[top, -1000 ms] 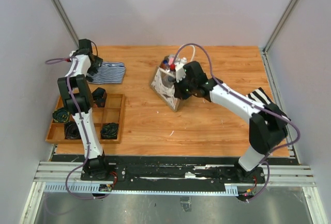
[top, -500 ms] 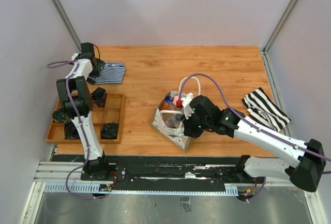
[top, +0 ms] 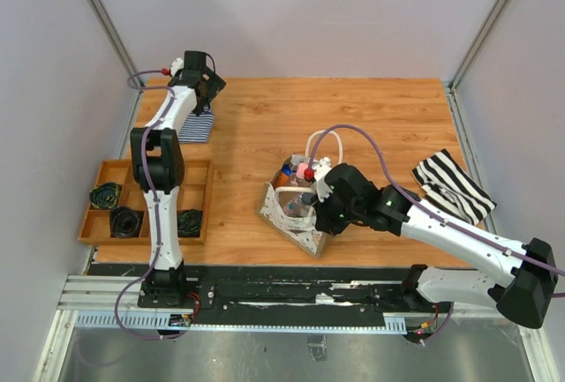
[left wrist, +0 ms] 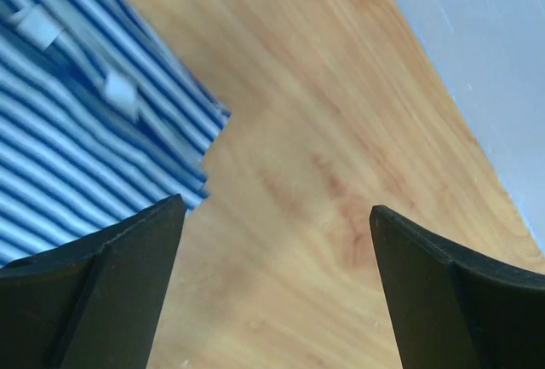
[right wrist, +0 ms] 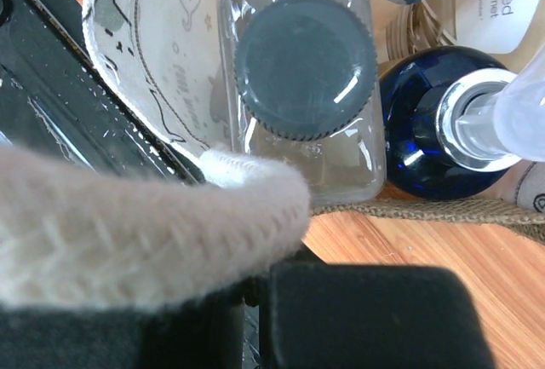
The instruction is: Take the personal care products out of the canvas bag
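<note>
The canvas bag [top: 291, 214] stands near the table's middle front, with several personal care products [top: 300, 173] sticking out of its top. My right gripper [top: 312, 205] is at the bag's right side. In the right wrist view its black fingers [right wrist: 375, 318] are together with the cream rope handle [right wrist: 128, 216] caught across them. Just beyond are a clear bottle with a dark cap [right wrist: 302, 54] and a dark blue bottle [right wrist: 430, 126]. My left gripper [top: 203, 80] is far off at the back left. It is open and empty [left wrist: 277, 211] over bare wood.
A blue-white striped cloth [top: 192, 124] lies under the left gripper and also shows in the left wrist view [left wrist: 77, 147]. A wooden tray [top: 201, 201] with black coiled cables [top: 126, 221] sits at the left front. A black-white striped cloth [top: 452, 186] lies at the right.
The right gripper dragged the bag from the table's middle toward the front, then held still. The left gripper swung right along the back edge, to the striped cloth's right edge.
</note>
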`<act>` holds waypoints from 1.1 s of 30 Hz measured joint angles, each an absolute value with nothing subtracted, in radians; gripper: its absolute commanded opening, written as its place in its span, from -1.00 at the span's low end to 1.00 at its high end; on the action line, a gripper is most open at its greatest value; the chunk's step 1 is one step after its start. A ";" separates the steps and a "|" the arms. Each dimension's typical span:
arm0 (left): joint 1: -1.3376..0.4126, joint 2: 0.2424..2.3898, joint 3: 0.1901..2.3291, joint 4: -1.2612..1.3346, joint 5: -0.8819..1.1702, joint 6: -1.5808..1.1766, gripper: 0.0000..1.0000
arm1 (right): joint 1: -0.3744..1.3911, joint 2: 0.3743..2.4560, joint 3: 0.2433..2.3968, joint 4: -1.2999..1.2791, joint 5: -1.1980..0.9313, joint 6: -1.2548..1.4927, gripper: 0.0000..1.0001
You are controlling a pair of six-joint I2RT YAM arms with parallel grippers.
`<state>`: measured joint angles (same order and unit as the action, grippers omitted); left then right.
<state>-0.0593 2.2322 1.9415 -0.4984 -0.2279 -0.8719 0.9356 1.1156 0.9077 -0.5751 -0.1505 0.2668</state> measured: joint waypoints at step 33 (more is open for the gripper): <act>0.226 2.230 1.765 -0.507 -0.295 -0.898 0.99 | 0.853 1.187 1.229 -0.616 0.052 0.101 0.29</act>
<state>0.2260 2.2303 1.7645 -0.5072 -0.2951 -0.8982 0.8528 1.1870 1.2285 -0.6155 0.0525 0.1005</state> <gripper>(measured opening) 0.993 0.645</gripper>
